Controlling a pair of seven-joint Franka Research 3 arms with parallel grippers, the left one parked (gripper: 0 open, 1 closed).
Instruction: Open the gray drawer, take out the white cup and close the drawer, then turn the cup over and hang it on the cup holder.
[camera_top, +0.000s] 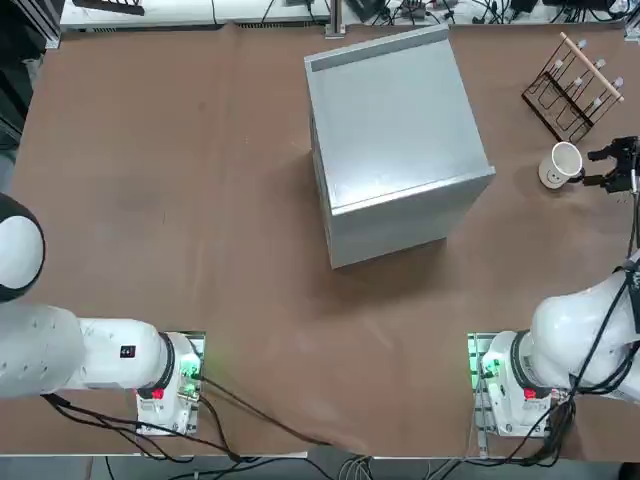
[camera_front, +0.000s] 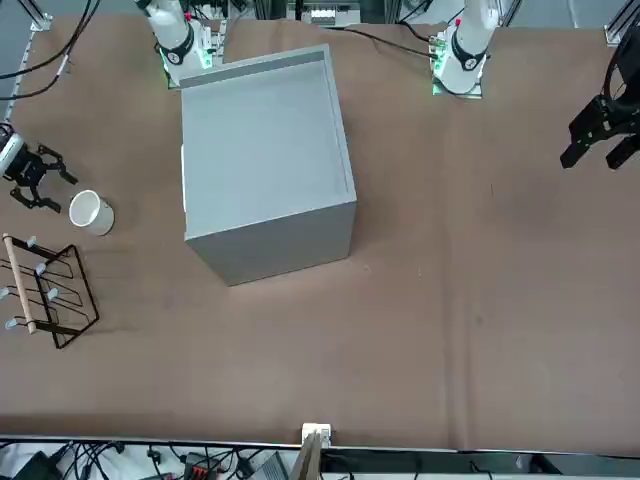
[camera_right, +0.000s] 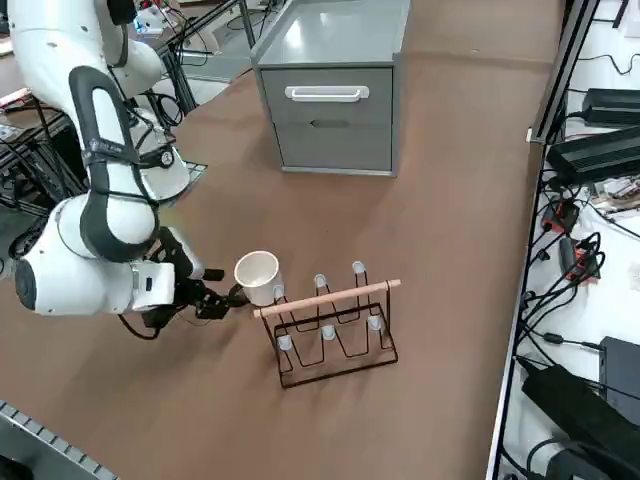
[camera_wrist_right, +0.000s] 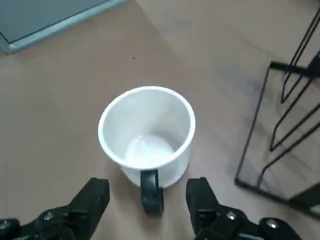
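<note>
1. My pincer (camera_wrist_right: 149, 200) is wide open, low by the table (camera_top: 200, 200), with the cup's handle between my fingers.
2. The white cup (camera_top: 560, 165) stands upright at 7 o'clock from the cup holder (camera_top: 575, 85).
3. The gray drawer (camera_right: 333, 102) is shut.

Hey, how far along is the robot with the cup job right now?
The gray drawer is shut and the white cup stands upright on the table beside the cup holder. The right gripper is open, its fingers either side of the cup's handle without holding it. Left to do: grasping, turning over and hanging.
</note>
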